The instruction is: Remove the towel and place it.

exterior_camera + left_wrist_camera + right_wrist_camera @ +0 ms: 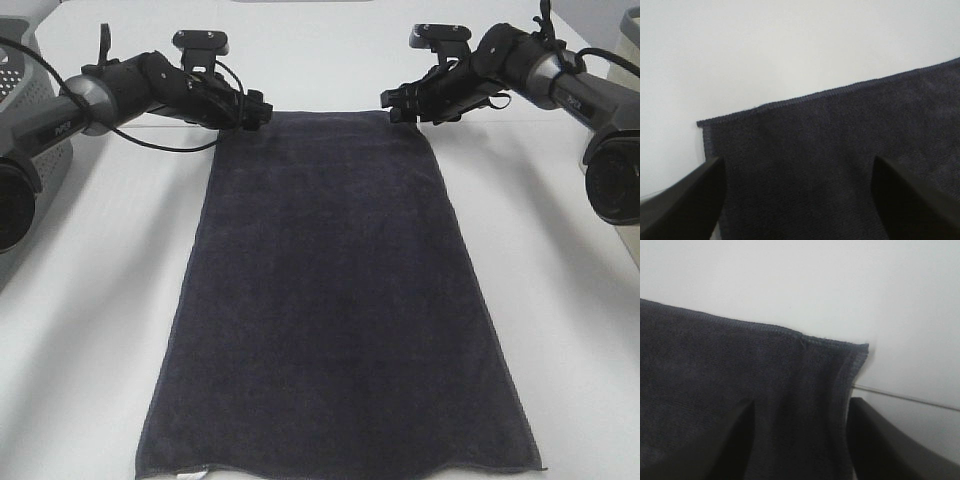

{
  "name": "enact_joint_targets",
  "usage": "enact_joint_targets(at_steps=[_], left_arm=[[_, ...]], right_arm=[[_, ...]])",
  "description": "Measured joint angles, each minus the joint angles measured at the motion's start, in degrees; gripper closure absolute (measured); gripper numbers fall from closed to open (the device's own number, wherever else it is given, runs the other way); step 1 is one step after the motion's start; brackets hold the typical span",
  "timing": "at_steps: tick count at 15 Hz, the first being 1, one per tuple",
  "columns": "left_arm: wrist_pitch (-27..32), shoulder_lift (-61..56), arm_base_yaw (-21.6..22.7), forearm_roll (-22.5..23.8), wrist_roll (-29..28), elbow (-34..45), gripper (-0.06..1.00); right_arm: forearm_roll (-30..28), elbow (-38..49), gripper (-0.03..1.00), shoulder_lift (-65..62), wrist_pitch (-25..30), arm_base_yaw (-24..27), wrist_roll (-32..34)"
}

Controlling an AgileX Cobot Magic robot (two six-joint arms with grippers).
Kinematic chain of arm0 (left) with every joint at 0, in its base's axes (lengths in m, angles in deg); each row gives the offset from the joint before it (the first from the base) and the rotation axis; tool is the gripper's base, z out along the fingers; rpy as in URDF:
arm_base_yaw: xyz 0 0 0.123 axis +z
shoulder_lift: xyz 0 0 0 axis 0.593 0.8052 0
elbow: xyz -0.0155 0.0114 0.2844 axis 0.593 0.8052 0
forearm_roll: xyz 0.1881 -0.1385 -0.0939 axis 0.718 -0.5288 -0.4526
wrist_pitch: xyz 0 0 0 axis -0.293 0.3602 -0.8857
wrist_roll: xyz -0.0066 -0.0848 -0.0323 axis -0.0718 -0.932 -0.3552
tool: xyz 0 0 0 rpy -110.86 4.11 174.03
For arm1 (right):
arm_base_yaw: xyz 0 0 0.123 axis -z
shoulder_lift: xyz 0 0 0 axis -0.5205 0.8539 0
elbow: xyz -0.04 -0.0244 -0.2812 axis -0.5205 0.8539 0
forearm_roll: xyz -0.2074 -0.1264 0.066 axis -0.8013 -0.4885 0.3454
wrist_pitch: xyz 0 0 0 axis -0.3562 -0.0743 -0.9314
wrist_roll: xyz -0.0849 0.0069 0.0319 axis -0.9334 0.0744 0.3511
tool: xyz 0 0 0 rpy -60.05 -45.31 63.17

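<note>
The towel (340, 290) lay spread flat on the white counter (90, 330), its long sides running from the far edge toward the camera and its near hem reaching the bottom of the high view. It looked dark, almost black, with a stitched hem along its edges, and its surface was smooth with only a slight waviness at the near end.

The left gripper (255, 110) sat at the far left corner of the towel, and the right gripper (398, 106) sat at the far right corner. Both arms reached in low from the sides.

In the left wrist view the towel (840, 165) filled the lower part of the picture, its corner lying flat against the counter (765, 50). The two dark fingers (685, 205) stood well apart, one over the towel's side edge and one over the cloth, with nothing pinched between them; the left gripper (797, 200) was open.

In the right wrist view the towel (730, 370) showed a small crease running down from the hem near its corner. The fingers (890, 445) there were also spread, one over the cloth and one just off its edge above the bare counter (815, 280), so the right gripper (800, 440) was open too and held nothing.

A grey perforated basket (25, 75) stood at the far left edge of the counter, well apart from the towel.
</note>
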Motion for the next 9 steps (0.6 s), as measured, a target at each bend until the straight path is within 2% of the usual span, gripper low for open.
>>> enact_joint_targets(at_steps=[4,6,8,9], left_arm=[[-0.34,-0.17,0.00,2.58,0.00,0.00,0.17],[2.35,-1.38,0.00,3.09,-0.23,0.00,0.17],[8.59,-3.90,0.00,4.58,-1.83,0.00,0.17],[10.26,-4.76,0.00,5.56,-2.81,0.00,0.17]], right_arm=[[-0.34,0.00,0.41,-0.29,0.63,0.00,0.46],[-1.43,0.00,0.41,-1.89,4.07,0.00,2.01],[-3.95,0.00,0.36,-5.50,9.97,0.00,4.98],[-4.81,0.00,0.30,-6.59,12.15,0.00,5.84]])
